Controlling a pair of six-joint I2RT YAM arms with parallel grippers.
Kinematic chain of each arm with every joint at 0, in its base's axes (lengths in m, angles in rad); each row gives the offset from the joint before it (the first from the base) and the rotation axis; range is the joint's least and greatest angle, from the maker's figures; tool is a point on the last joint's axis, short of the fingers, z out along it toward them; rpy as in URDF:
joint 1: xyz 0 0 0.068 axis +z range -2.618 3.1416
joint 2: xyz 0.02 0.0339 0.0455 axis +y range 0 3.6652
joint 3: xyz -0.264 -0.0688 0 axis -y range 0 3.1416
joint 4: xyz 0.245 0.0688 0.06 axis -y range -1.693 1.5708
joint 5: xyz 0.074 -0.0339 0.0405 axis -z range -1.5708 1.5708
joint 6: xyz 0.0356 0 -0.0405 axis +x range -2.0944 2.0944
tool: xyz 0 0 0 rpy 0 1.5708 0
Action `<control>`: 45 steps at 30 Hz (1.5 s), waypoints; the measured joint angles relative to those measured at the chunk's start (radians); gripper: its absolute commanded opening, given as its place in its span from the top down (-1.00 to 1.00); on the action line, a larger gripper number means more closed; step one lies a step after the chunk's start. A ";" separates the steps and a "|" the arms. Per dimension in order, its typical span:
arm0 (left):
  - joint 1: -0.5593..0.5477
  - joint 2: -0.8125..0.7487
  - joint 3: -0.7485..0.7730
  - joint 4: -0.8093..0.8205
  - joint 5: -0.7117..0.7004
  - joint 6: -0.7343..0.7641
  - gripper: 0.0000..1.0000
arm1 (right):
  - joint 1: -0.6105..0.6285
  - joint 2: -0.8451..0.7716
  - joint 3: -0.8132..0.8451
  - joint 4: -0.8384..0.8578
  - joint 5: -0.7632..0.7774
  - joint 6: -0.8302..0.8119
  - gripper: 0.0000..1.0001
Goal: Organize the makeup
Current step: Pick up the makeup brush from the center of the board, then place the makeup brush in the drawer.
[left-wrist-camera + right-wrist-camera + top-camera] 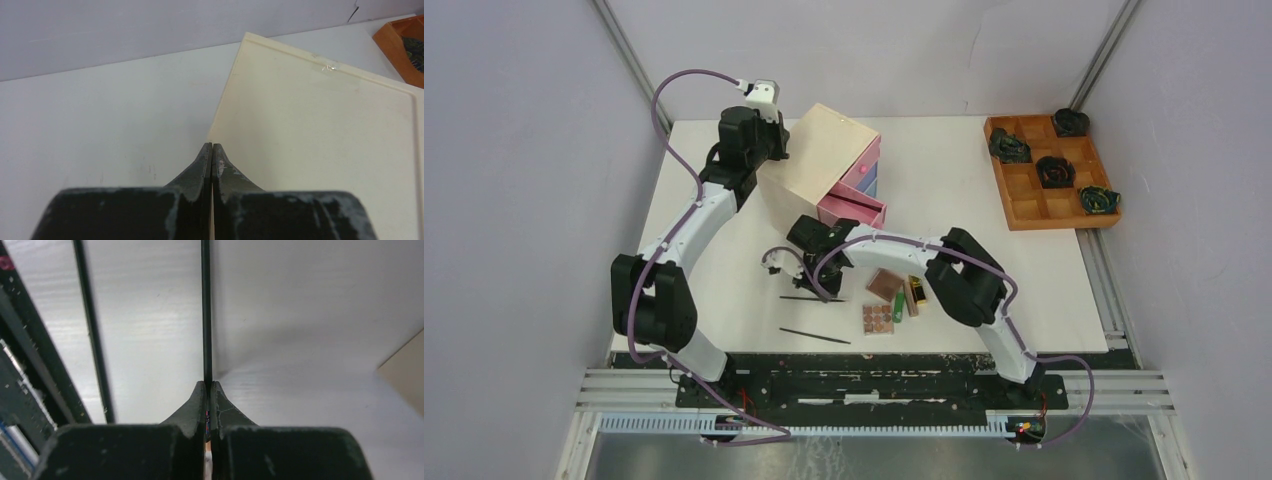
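Note:
My right gripper (208,383) is shut on one thin black stick (206,315), which runs straight out from its fingertips just over the white table. In the top view that gripper (810,288) is at the stick (816,298), left of the other makeup. A second black stick (814,335) lies nearer the front edge, and it also shows in the wrist view (92,330). Two brown palettes (884,285) (877,318), a green tube (898,307) and a gold tube (912,300) lie together. My left gripper (212,145) is shut and empty at the edge of the chest's top.
The pale wooden chest (824,160) stands at the back with a top pink drawer (852,208) pulled open toward the makeup. Its top (320,135) fills most of the right half of the left wrist view. An orange-brown grid tray (1049,170) with dark coiled objects sits at the back right.

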 measured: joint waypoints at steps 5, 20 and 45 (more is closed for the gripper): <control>0.000 0.000 0.000 0.000 0.000 0.000 0.94 | 0.035 -0.086 -0.026 -0.101 0.021 0.018 0.99; 0.002 0.000 0.000 0.000 0.006 -0.001 0.94 | 0.071 -0.340 0.248 -0.401 0.182 0.047 0.99; 0.003 -0.005 -0.004 0.000 0.009 -0.001 0.94 | -0.117 -0.312 0.554 -0.645 0.517 -0.026 0.99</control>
